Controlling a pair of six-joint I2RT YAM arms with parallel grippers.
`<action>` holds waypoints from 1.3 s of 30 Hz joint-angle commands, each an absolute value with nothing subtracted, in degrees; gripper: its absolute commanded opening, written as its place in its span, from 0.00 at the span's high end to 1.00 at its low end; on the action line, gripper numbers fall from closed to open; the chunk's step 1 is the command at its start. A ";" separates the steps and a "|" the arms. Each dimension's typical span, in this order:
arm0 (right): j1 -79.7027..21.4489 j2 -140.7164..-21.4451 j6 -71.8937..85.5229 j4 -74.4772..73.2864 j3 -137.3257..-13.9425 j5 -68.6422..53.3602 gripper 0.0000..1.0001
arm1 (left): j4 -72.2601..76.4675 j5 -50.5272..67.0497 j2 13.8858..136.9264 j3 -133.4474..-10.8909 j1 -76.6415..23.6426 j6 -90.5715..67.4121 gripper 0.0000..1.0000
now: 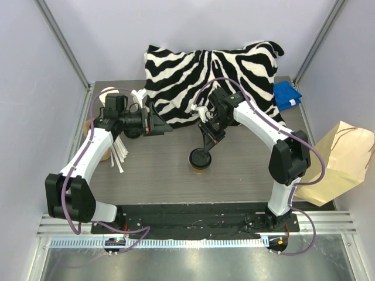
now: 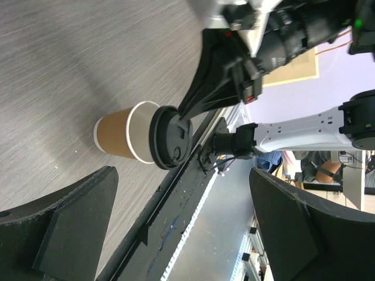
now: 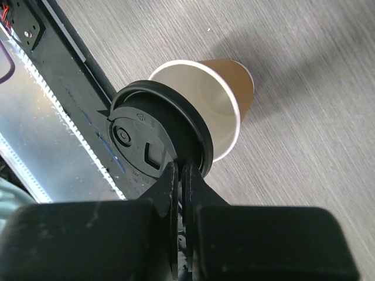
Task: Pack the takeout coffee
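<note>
The right gripper (image 3: 180, 171) was clamped on the edge of the black lid (image 3: 140, 137), holding it tilted and off-centre at the mouth of the brown paper cup (image 3: 228, 88). The cup stood upright in the middle of the table (image 1: 152, 181). Whether lid and rim touched was hard to tell. The left gripper (image 1: 159, 123) hung spread and empty, well to the cup's left. Capping seemed the step in hand. The next move called for levelling the lid and pressing it down, then bagging in the paper bag (image 1: 343, 161).

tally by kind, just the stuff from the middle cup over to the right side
paper cup: 1
black lid: 1
paper bag: 1
zebra pillow: 1
blue cloth: 1
total: 5
</note>
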State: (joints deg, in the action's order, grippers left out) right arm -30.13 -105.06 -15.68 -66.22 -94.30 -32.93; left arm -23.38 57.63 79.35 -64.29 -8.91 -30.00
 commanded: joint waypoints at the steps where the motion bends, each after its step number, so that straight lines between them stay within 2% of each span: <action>1: -30.06 -105.64 -12.75 -66.97 -97.82 -33.66 0.99 | -17.84 59.41 78.49 -64.43 -8.61 -32.52 0.00; 16: -30.06 -107.84 -11.25 -67.15 -99.14 -29.97 0.99 | -16.17 58.80 76.99 -61.70 -8.61 -32.87 0.00; 36: -30.06 -110.83 -11.69 -67.06 -100.11 -31.73 0.99 | -16.08 58.80 76.82 -60.65 -8.61 -32.61 0.00; 39: -29.97 -110.83 -11.69 -67.23 -100.19 -31.73 0.95 | -16.00 58.80 76.82 -60.64 -8.61 -32.61 0.00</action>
State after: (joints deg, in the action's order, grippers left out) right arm -30.13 -111.02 -11.84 -66.72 -97.51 -30.74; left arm -18.44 58.04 78.87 -60.69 -8.91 -32.60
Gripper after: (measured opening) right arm 0.048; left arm 0.995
